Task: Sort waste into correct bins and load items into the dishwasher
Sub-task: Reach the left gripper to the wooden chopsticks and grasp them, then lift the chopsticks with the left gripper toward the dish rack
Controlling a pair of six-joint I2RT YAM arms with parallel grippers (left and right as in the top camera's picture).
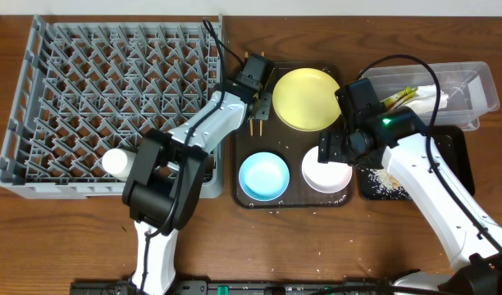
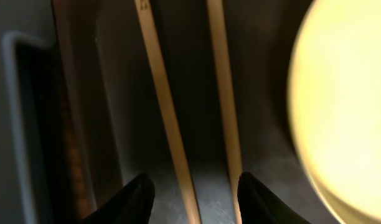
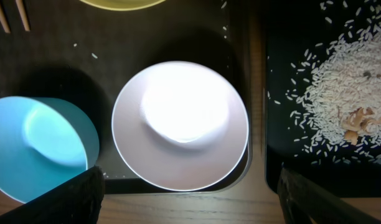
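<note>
Chopsticks lie side by side on the brown tray beside the yellow plate, long axis crossing the closing line of the left jaws, which hang open and empty directly over them, nearer than the open right jaws.

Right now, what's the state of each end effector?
Left end effector: open, straddling the chopsticks, holding nothing.
Right end effector: open, empty, above the white bowl.
</note>
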